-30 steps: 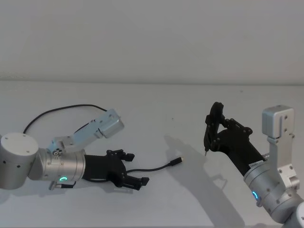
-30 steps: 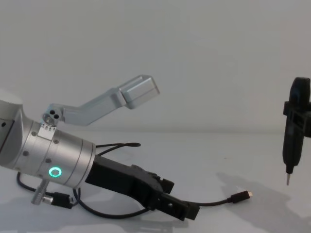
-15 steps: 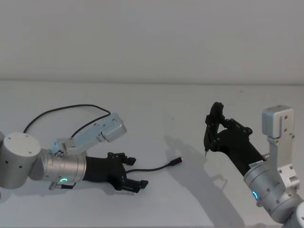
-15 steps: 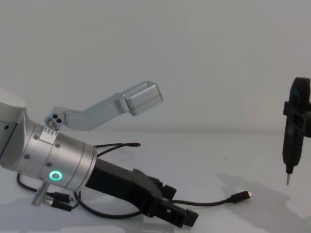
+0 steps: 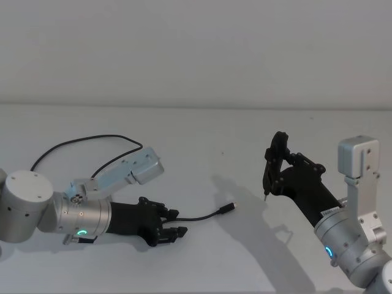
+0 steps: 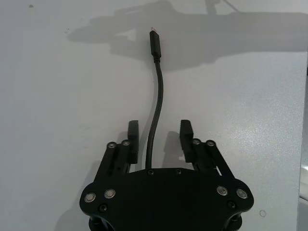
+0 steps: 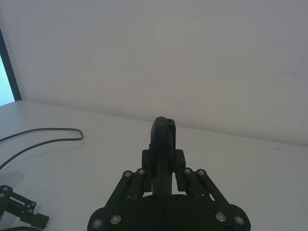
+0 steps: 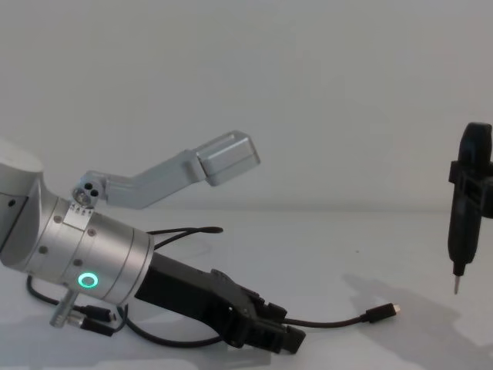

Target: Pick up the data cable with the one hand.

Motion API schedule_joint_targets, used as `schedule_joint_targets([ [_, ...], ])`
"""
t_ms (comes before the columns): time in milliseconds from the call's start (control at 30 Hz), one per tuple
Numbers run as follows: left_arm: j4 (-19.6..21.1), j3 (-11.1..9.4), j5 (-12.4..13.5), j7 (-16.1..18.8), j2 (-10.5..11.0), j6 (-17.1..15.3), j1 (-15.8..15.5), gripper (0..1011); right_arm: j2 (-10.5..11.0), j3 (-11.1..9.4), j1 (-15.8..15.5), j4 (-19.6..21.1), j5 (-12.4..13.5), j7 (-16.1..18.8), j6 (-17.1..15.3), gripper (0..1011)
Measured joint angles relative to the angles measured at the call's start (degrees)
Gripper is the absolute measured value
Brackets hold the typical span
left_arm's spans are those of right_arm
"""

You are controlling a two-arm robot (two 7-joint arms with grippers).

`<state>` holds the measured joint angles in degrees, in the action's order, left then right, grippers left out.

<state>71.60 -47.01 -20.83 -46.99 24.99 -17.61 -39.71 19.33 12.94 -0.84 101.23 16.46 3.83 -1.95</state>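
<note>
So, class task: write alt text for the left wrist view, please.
The left gripper sits low over the white table, its jaws open on either side of the thin black data cable. The cable runs out from between them to its silver-tipped plug.

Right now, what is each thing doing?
left end effector: open, low over the white table.
data cable: lying flat, running between its fingers, ungripped.
right end effector: raised, shut on black pointed tool.
</note>
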Motion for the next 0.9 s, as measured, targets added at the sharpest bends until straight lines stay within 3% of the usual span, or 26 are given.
schedule_joint_targets([
  [467,-0.09,-0.2,0.13,-0.13,0.01,0.08,-0.09,55,0.0,0.0,0.0,0.0,0.0,0.0,0.0,274],
  [900,0.11,-0.29,0.46,0.38,0.12,1.15,-0.05,42,-0.15,-0.24,-0.08,0.25,0.15,0.08,0.06,275],
])
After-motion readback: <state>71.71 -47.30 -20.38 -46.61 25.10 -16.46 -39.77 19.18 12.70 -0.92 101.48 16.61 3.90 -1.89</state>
